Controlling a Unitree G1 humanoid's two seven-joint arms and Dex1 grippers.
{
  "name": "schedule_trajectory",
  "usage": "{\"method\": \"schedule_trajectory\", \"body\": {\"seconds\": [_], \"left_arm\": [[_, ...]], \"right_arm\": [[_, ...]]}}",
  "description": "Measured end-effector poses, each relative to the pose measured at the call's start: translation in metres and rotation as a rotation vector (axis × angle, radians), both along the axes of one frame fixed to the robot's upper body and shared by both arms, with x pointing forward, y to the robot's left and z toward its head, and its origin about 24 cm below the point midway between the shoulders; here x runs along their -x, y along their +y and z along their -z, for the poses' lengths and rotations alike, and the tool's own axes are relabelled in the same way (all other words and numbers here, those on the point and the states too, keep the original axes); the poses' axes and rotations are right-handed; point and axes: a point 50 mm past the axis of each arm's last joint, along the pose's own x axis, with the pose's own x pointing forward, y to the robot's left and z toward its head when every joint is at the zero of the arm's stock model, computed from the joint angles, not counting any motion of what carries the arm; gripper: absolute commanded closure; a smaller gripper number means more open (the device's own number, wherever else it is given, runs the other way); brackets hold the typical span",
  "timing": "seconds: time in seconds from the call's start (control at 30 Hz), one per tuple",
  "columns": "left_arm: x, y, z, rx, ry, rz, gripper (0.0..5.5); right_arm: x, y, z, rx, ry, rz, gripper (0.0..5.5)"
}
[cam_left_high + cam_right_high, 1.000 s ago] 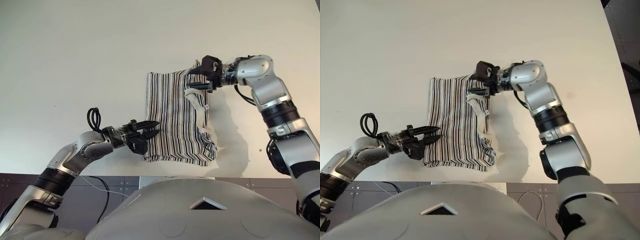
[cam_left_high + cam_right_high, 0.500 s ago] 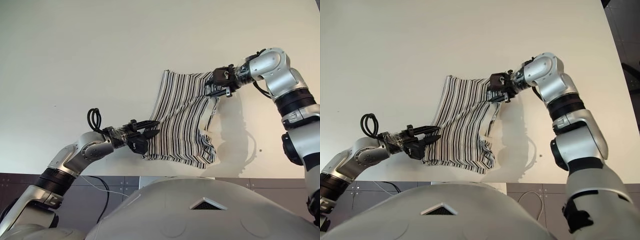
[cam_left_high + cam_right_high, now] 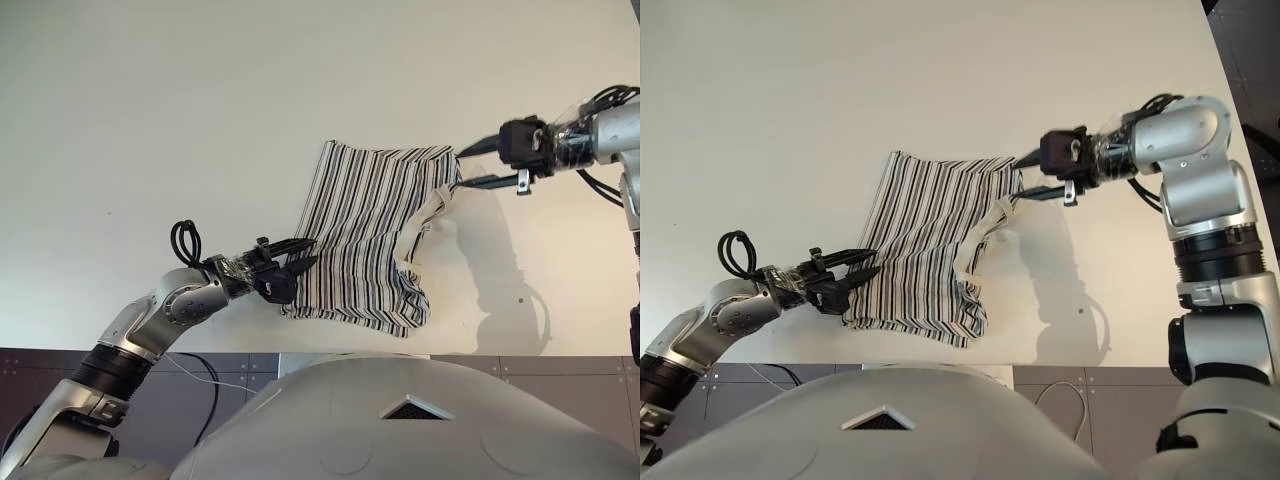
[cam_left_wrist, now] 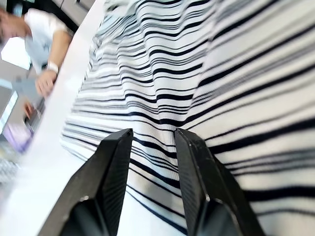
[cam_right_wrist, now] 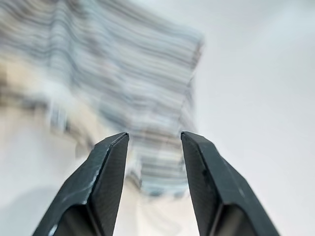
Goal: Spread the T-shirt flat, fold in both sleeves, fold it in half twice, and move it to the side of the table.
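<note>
A black-and-white striped T-shirt [image 3: 360, 230] lies rumpled on the white table [image 3: 150, 100], its right side folded over with a pale collar strip showing. My left gripper [image 3: 302, 254] is open, low over the shirt's near left edge. In the left wrist view its fingers [image 4: 115, 167] are spread above the striped cloth [image 4: 197, 59]. My right gripper [image 3: 1026, 177] is open just to the right of the shirt's far right corner and holds nothing. In the right wrist view the shirt [image 5: 123, 88] lies beyond the spread fingertips.
The table's near edge [image 3: 150, 345] runs just behind my left arm, with dark floor below it. Its right edge [image 3: 1232, 100] lies close past my right arm. Bare tabletop stretches to the far side and to the left of the shirt.
My right gripper drew the shirt's far corner to the right, then moved farther right. The left gripper stayed almost in place.
</note>
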Motion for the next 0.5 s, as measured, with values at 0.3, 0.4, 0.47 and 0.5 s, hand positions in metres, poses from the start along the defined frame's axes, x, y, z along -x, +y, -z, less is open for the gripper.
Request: {"method": "schedule_trajectory", "body": {"seconds": [0.3, 0.4, 0.47, 0.5], "left_arm": [[0.009, -0.009, -0.008, -0.013, 0.13, 0.025, 3.92], [0.01, -0.007, -0.009, -0.028, 0.127, 0.028, 3.92], [0.012, -0.006, -0.008, -0.034, 0.125, 0.034, 3.92], [0.013, -0.006, -0.008, -0.039, 0.117, 0.037, 3.92]], "right_arm": [[0.107, 0.077, 0.055, -0.142, 0.368, -0.136, 3.54], [0.119, 0.055, 0.069, 0.02, 0.34, -0.162, 3.54], [0.119, 0.04, 0.071, 0.074, 0.317, -0.14, 3.54], [0.117, 0.029, 0.069, 0.099, 0.302, -0.111, 3.54]]}}
